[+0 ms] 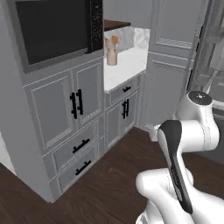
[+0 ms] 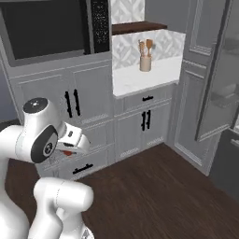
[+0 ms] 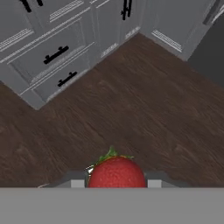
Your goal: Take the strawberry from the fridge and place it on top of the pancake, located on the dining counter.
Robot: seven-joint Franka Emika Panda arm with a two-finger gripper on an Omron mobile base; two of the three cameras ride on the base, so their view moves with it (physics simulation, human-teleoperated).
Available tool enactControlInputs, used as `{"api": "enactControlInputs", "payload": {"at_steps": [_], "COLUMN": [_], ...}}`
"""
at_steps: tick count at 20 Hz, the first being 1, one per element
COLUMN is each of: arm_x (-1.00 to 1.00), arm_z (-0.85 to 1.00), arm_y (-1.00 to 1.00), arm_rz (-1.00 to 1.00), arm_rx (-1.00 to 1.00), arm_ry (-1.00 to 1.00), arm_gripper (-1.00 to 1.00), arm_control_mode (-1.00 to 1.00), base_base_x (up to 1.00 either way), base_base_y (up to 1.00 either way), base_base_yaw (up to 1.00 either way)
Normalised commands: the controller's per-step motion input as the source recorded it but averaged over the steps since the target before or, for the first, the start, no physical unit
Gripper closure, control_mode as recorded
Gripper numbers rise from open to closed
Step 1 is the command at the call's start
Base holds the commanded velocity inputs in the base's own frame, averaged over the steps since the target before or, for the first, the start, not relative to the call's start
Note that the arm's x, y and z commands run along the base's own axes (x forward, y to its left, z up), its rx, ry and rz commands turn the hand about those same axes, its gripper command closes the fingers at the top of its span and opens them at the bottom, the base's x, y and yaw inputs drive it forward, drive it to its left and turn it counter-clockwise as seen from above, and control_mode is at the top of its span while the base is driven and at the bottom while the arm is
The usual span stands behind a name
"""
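The strawberry, red with a small green leafy top, sits between the two dark fingertips of my gripper in the hand view, high above the dark wood floor. In the right base view a bit of red strawberry shows under the white hand, and the gripper is tucked close to the arm. The gripper is shut on the strawberry. The fridge stands at the right with its dark grey door swung open. The pancake and the dining counter are out of view.
Paneled grey cabinets with black handles stand ahead on the left, under a dark built-in oven. A white counter carries a holder of wooden utensils. Dark wood floor lies open between cabinets and fridge.
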Motion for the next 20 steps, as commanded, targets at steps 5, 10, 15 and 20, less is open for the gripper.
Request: {"api": "enactControlInputs", "payload": {"at_steps": [5,10,15,20], "arm_x": [0.0,0.0,0.0,0.0], "arm_z": [0.0,0.0,0.0,0.0], "arm_y": [0.0,0.0,0.0,0.0], "arm_rz": [0.0,0.0,0.0,0.0], "arm_rx": [0.0,0.0,0.0,0.0], "arm_ry": [0.0,0.0,0.0,0.0], "arm_gripper": [1.0,1.0,1.0,1.0], "arm_control_mode": [1.0,1.0,1.0,1.0], "base_base_x": [-0.5,-0.41,-0.14,0.43], "base_base_y": [0.95,0.95,0.97,0.41], "base_base_yaw": [0.88,0.85,0.79,0.36]}}
